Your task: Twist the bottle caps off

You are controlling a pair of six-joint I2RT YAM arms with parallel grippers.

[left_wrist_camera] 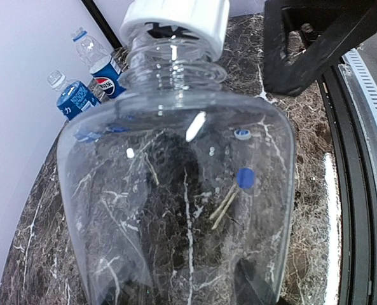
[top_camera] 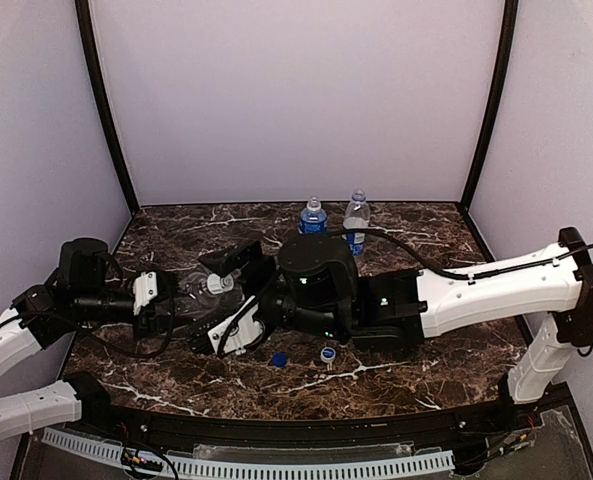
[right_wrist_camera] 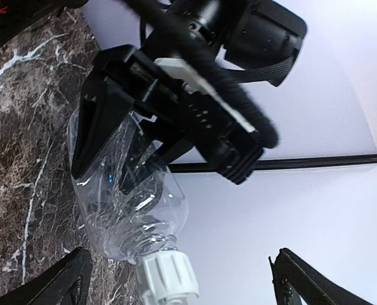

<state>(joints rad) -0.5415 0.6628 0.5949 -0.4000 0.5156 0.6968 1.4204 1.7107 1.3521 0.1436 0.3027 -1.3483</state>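
Left gripper clamps the plain clear plastic bottle on its side over the dark marbled table, its white screw cap on. Right gripper stands wide open either side of that cap, gripping nothing. Two blue caps lie loose; two blue-labelled bottles stand behind, so one cap seemingly remains

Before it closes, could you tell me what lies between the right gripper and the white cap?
Nothing: the right wrist view shows only bare gaps between the open right gripper and the white cap.
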